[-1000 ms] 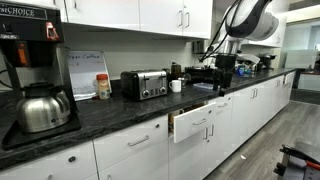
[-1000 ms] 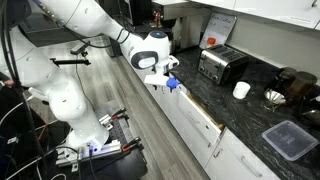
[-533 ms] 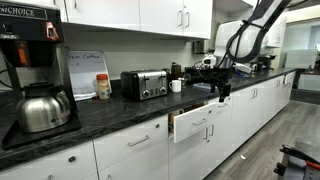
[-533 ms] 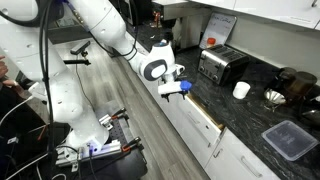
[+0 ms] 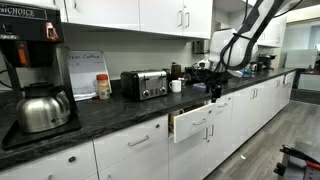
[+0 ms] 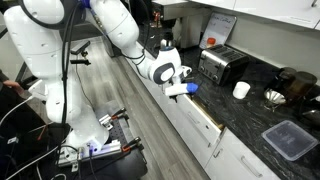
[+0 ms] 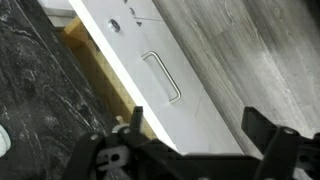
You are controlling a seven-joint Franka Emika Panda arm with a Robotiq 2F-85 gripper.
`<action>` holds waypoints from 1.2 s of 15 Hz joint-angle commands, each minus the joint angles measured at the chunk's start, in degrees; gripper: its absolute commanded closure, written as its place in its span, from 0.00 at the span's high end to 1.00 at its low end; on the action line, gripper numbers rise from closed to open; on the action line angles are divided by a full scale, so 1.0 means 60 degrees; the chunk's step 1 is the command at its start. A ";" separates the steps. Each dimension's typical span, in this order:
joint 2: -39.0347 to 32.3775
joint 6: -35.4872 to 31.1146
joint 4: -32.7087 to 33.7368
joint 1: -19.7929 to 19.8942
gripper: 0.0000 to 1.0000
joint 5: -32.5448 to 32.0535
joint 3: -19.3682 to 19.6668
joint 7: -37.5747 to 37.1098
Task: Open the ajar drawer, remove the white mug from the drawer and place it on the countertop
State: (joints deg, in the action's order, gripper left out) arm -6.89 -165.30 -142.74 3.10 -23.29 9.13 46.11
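You have the black two-finger gripper (image 7: 195,140) with its jaws spread to their full width, holding nothing. It hangs just above the wide, shallow white-fronted drawer (image 7: 128,45), near the horizontal silver bar handle (image 7: 162,77), and no contact is visible. The drawer stands ajar beneath the dark polished stone countertop (image 7: 35,90), showing a strip of pale wood inner box. You cannot see what the drawer holds.

Bright even indoor light; soft focus, glossy countertop (image 5: 110,112) glare

White drawer (image 7: 188,112); black, pale-veined countertop (image 7: 40,90).
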 commanded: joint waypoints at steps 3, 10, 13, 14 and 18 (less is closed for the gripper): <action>-0.0016 0.0035 0.0023 0.0228 1.00 0.0136 -0.0334 -0.0045; -0.0016 0.0034 0.0029 0.0266 1.00 0.0138 -0.0326 -0.0044; -0.0332 -0.0473 0.0077 0.0341 1.00 0.0132 -0.0381 0.0241; -0.0418 -0.0747 0.0033 0.0426 1.00 0.0413 -0.0505 0.0516; -0.0900 -0.1896 -0.0079 0.0947 1.00 0.1869 -0.1194 0.2024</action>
State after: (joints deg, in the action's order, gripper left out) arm -9.53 -171.41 -142.81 4.76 -18.26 6.07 50.65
